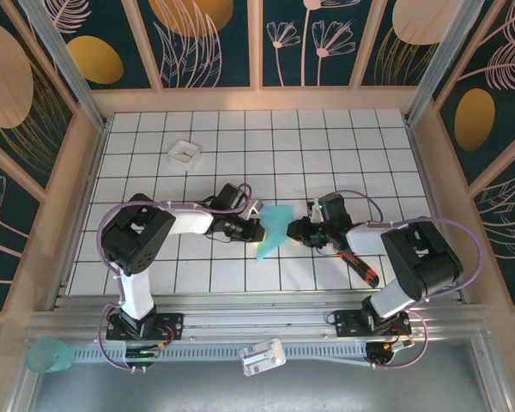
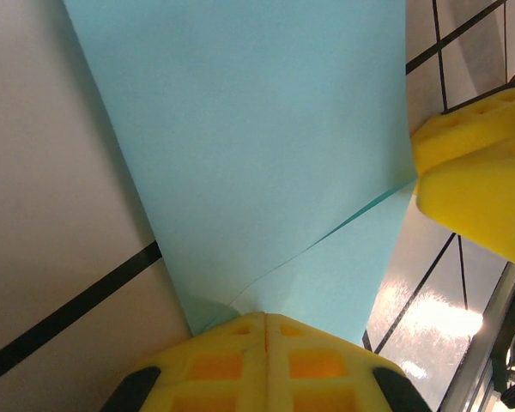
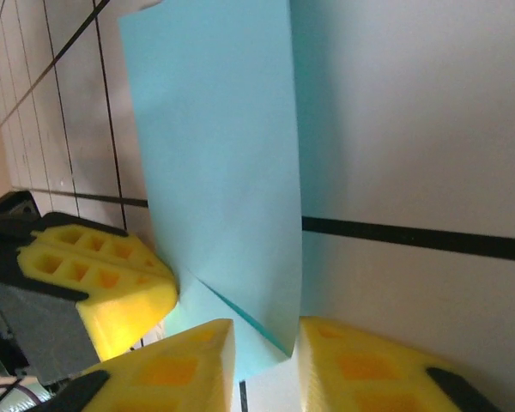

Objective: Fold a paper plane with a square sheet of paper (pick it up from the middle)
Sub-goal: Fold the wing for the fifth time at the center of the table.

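The task is in a mid-fold step. The sheet of paper (image 1: 273, 233) is not flat on the counter (image 1: 326, 137). It rests on the counter between the two arms, near the middle of the tiled area, and already has at least one layer folded over. Both wrist views show a slanted edge where one flap lies over another.

The left gripper (image 2: 264, 319) holds the sheet. Its yellow fingers (image 2: 215, 365) are pressed together with the paper pinched at their tips, and the sheet fans out away from them.

The right gripper (image 3: 266, 339) comes in from the opposite side. Its fingers (image 3: 369, 365) stand a little apart, with a clear gap between them. The pointed lower corner of the sheet sits in that gap, but it is not clamped. In the top view the two grippers face each other across the paper, close together but not touching.

This looks like a handover or a two-handed hold ahead of the next crease. The next move probably calls for the right fingers to close squarely on that corner and catch both layers together, so the flap does not slide out of line. The left should hold firm until the right has a grip, since thin paper held at one point can twist or sag. A red-and-black tool (image 1: 360, 268) lies on the counter beside the right arm, untouched.
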Motion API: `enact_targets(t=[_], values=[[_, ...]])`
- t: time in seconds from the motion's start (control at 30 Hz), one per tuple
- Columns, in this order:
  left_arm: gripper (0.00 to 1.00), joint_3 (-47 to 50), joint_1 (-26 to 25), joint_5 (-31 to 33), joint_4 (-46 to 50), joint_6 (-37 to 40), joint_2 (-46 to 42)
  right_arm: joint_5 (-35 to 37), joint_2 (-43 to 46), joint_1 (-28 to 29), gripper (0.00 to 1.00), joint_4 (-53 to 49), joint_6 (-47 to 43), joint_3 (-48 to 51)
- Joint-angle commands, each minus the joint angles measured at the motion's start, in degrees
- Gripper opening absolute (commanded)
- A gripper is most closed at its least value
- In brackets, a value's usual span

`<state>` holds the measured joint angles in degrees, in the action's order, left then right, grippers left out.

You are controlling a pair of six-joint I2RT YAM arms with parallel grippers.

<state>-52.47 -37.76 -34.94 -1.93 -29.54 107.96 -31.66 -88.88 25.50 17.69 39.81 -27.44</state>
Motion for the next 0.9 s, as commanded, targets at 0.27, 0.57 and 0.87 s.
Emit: enact_targets(t=[0.27,0.57,0.87], values=[[0.09,-0.02,0.07,1.10,5.02,1.04,0.64,0.44,-0.54,0.88,0.00,4.30,5.30,-0.06],[0.36,14.83,-3.47,14.45,-12.16,-0.65,-19.90,7.37,6.69,7.68,0.00,6.78,27.07,2.65],[0.48,20.94,-13.00,31.69,-13.85,9.42,-28.38,8.25,6.98,10.48,0.00,6.72,37.82,1.09]])
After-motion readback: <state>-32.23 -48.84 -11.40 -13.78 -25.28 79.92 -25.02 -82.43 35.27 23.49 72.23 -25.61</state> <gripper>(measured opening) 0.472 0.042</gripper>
